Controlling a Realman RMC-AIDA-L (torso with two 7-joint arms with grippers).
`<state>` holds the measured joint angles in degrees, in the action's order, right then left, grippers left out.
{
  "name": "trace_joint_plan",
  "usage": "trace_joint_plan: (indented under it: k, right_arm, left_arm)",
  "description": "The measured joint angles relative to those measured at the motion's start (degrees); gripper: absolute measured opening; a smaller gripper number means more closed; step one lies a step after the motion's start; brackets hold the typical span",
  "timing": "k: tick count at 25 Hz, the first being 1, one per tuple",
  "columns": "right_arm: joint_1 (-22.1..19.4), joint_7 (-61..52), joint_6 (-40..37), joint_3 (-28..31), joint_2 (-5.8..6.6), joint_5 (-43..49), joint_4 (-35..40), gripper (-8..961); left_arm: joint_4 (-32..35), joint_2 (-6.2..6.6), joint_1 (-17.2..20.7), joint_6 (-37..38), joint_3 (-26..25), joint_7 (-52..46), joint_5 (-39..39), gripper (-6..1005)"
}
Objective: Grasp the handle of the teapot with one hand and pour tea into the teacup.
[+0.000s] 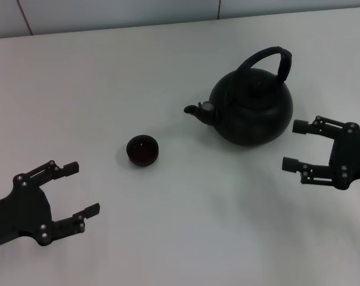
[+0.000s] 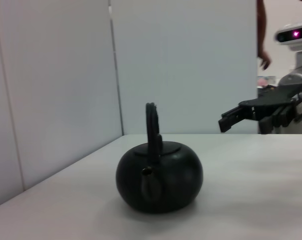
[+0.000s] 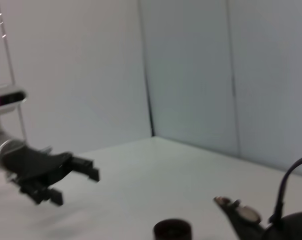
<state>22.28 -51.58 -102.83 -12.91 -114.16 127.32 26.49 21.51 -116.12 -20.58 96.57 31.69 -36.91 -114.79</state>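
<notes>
Black teapot point(image 1: 252, 108) stands between teacup point(image 1: 142, 150) and right hand point(image 1: 293, 146).

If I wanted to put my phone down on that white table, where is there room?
Plenty: the wide bare stretch behind the teacup, toward the back wall, and the front strip between the open left gripper and the open right gripper. It is tightest around the teapot, with its spout facing the cup and the right gripper close beside it.
</notes>
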Motion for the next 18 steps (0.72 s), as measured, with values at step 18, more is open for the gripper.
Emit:
trace_joint_plan:
  k: [18]
  right_arm:
    - [0.15, -4.32, 0.59, -5.71, -0.52, 0.76, 3.20, 812]
  left_arm:
    - [2.23, 0.79, -2.72, 0.96, 2.06, -4.74, 0.01, 809]
